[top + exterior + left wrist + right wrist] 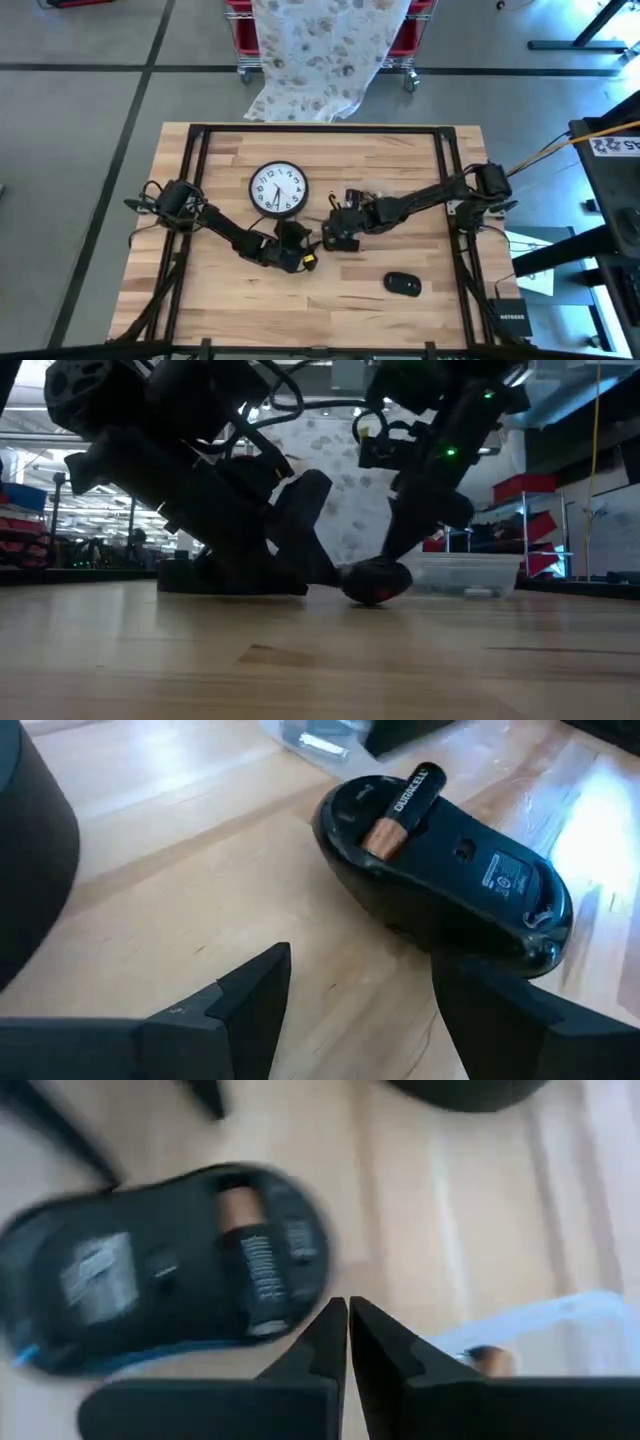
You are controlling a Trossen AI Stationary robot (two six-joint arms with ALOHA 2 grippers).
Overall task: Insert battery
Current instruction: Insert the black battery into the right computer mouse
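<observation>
The battery [403, 807] lies tilted in the slot of the upside-down mouse [450, 870] on the counter [180, 890] (not pushed flat yet), with the left gripper [360, 995] open and empty and the right gripper [347, 1342] closed, holding nothing.

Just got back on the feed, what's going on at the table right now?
Both arms are bent over an upturned computer mouse near the middle of the wooden table. A Duracell battery lies tilted in the mouse's open compartment, one end sticking up, not seated yet. The right hand is shut and empty, with its tips just next to the battery. The left hand is open beside the mouse. A wall clock and a second black mouse also lie on the table.
</observation>
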